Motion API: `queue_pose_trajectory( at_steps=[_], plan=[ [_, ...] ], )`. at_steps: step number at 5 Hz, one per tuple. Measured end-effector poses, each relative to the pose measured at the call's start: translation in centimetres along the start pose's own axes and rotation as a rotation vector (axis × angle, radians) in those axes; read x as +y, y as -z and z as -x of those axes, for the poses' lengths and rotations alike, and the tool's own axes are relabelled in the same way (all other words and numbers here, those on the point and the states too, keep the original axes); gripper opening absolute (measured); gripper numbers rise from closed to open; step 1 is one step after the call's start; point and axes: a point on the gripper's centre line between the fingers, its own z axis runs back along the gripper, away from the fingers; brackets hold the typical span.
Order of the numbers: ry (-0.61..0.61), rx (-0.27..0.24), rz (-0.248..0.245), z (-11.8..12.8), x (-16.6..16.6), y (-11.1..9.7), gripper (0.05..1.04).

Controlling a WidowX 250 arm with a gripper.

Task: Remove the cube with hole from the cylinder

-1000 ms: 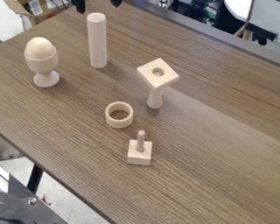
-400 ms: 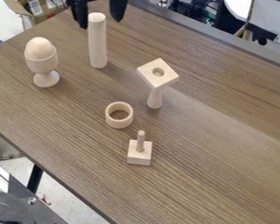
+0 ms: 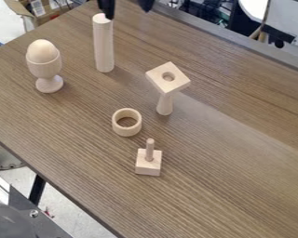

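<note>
From my camera, I have the black two-finger gripper point(image 3: 126, 8) at the top edge of the view, above the far end of the table. Its two fingers are spread well apart with nothing pinched between them. One finger overlaps the top of a tall, plain, pale wooden cylinder point(image 3: 104, 45) in my view; I can't tell whether they touch. That cylinder stands upright near the far side.

Closer to me and to the right, I see the pale wooden square block with a round hole point(image 3: 178, 82) in its top face. It sits on the upper end of a short, pale wooden stem that flares toward its foot point(image 3: 165, 105), and the block is wider than the stem all round. The gripper is well apart from it.

Left of the tall cylinder, I've got a pale wooden goblet-shaped cup point(image 3: 44, 67) standing upright, with a smooth, pale wooden egg shape point(image 3: 41, 47) resting in its bowl. Below and left of the stem lies a short, pale wooden ring point(image 3: 127, 130), its opening facing up. Nearer me again is a small, pale wooden cube point(image 3: 147, 168) with a thin, round wooden peg point(image 3: 150, 146) standing upright from its top.

All of these stand on a brown wood-grain table point(image 3: 239, 162). Beyond its far left corner, I can see an open brown cardboard box point(image 3: 50, 15).
</note>
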Motion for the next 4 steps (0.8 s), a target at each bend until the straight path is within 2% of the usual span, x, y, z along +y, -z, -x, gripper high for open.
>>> queue_pose_trajectory(
  at_steps=[2, 4],
  plan=[
    [0.038, -0.021, 0.026, 2.2, -1.3, -0.9, 0.999],
    [0.046, -0.033, 0.040, 3.8, -1.0, -0.4, 0.999]
  ],
)
